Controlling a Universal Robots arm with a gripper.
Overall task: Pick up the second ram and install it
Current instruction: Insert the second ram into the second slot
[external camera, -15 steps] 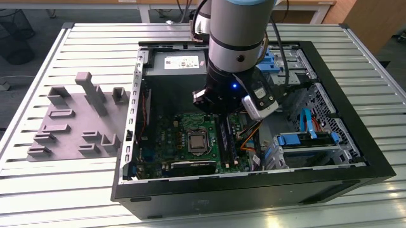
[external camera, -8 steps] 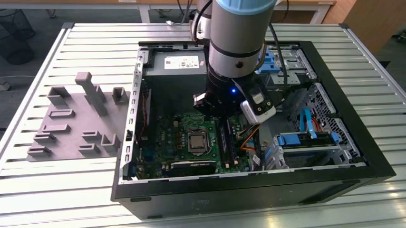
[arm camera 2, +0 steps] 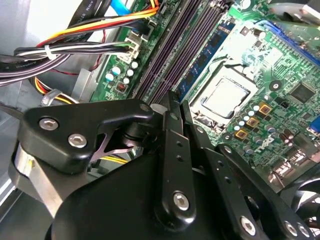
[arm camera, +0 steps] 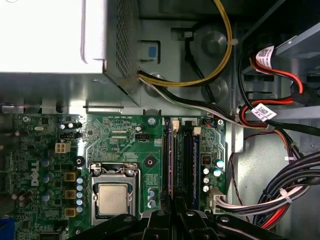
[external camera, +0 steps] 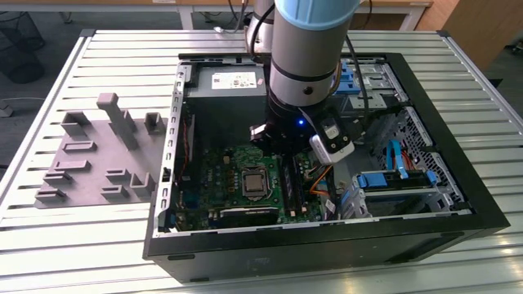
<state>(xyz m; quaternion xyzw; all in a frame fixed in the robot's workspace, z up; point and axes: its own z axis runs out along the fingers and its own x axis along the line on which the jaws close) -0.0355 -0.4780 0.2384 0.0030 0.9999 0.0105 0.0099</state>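
In the exterior view, the open black metal computer case (external camera: 327,248) is sitting on the slatted desk (external camera: 90,245), holding a green motherboard (external camera: 219,184).

In the second wrist view, the narrow-set gripper (arm camera 2: 176,97) is touching one end of the thin blue-green ram stick (arm camera 2: 207,55), which is lying in its slot.

In the first wrist view, the gripper (arm camera: 175,212) is hovering over the slots.

White logo lettering (arm camera: 36,172) on motherboard (arm camera: 125,145), at the side of processor socket (arm camera: 112,197). Fine white component markings across board, too small to tell. Barcode tags (arm camera: 263,112) on cables; pale printed label (external camera: 233,79) on power supply, unreadable.
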